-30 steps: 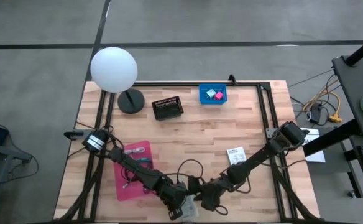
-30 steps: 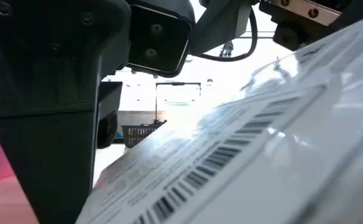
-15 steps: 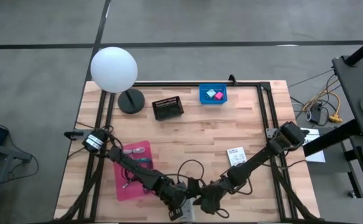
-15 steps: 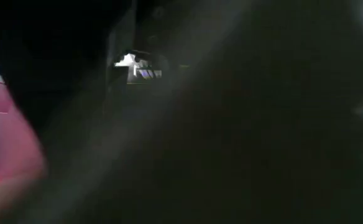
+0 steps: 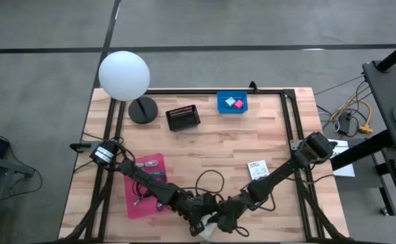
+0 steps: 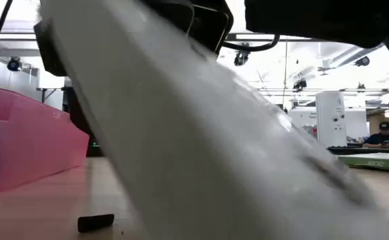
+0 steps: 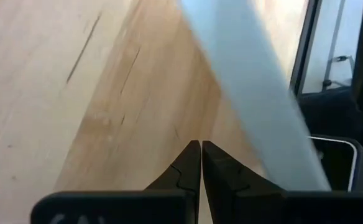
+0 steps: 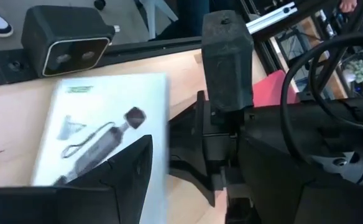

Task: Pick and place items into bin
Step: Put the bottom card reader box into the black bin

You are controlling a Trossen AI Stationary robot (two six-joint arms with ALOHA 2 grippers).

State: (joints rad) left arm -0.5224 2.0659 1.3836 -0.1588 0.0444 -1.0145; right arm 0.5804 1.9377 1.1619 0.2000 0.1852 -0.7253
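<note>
A white printed packet (image 5: 208, 232) sits at the table's near edge between my two grippers. It fills the low view as a steep, tilted white sheet (image 6: 201, 140). My right gripper (image 5: 221, 222) is near it, and the right wrist view shows its printed face (image 8: 94, 118). My left gripper (image 5: 199, 217) is shut on nothing (image 7: 201, 144), with the packet (image 7: 250, 87) blurred just beside it. A second white packet (image 5: 257, 169) lies flat on the wood. The blue bin (image 5: 220, 102) at the far edge holds a pink cube (image 5: 238, 104) and a pale teal cube (image 5: 230, 102). My right gripper is part open and does not hold the white packet. One dark finger (image 8: 125, 162) lies over the printed face, and the other finger is in view to the right. The packet is tilted steeply; whether any part of it rests on the table I cannot tell.
A pink tray (image 5: 146, 184) with coiled cables lies at the near left, seen as a pink wall (image 6: 21, 147) in the low view. A black basket (image 5: 183, 118) and a white globe lamp (image 5: 124, 74) stand at the far side. A small black piece (image 6: 96, 222) lies on the wood.
Both grippers have stayed at the near edge, the left one shifting slightly toward the table's right. The packet has moved a little to the right. In the low view it showed a shallow barcode face, then blocked the camera dark, and now stands tipped up steeply.
</note>
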